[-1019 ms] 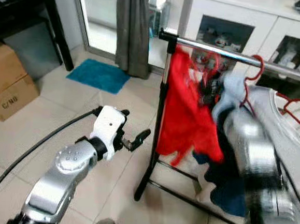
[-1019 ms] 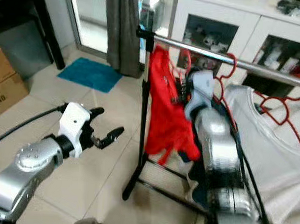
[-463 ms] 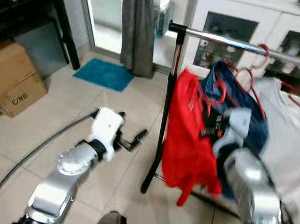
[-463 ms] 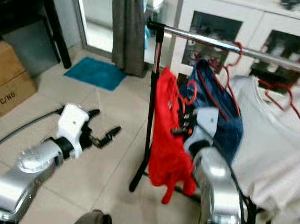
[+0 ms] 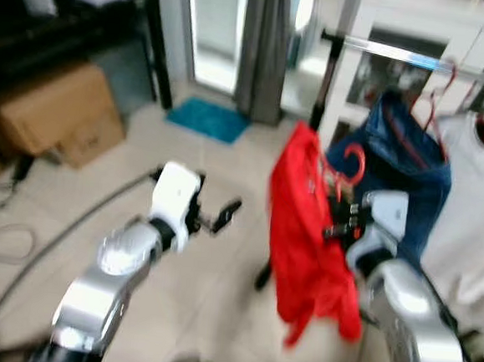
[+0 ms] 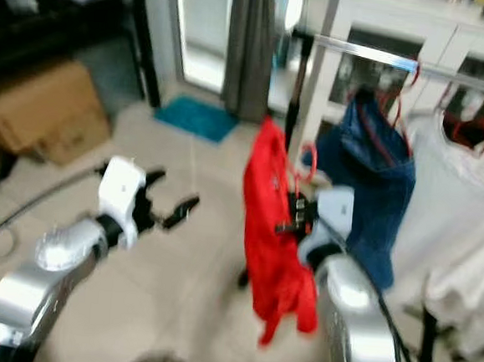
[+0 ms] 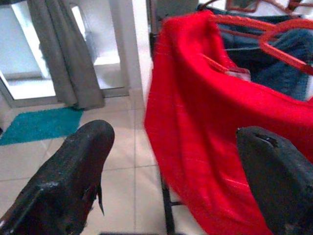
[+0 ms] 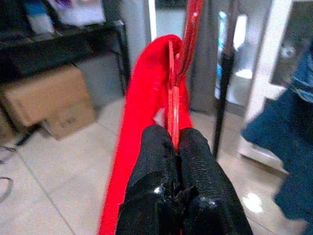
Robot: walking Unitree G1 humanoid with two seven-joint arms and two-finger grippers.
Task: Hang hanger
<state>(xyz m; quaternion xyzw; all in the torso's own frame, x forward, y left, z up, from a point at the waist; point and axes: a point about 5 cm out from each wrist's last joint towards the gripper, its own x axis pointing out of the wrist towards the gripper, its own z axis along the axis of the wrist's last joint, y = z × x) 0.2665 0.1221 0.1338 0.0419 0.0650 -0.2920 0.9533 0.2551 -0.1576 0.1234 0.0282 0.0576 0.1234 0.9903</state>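
The right gripper (image 8: 175, 161) has its black fingers (image 8: 154, 161) pinched tight on a red hanger (image 8: 172, 105) that carries a red garment (image 5: 309, 237), held below the chrome rail (image 5: 403, 54) of the clothes rack, clear of it. On the rail, at about two o'clock from the garment, hang a blue denim piece (image 5: 407, 156) and a white shirt (image 5: 479, 208), crowding the bar. The left gripper (image 5: 221, 215), fingers (image 7: 73, 171) spread wide and holding nothing, hovers at nine o'clock of the garment. Cardboard boxes (image 5: 50, 116), a teal mat (image 5: 207, 118) and a grey curtain (image 5: 265, 44) stand beyond.
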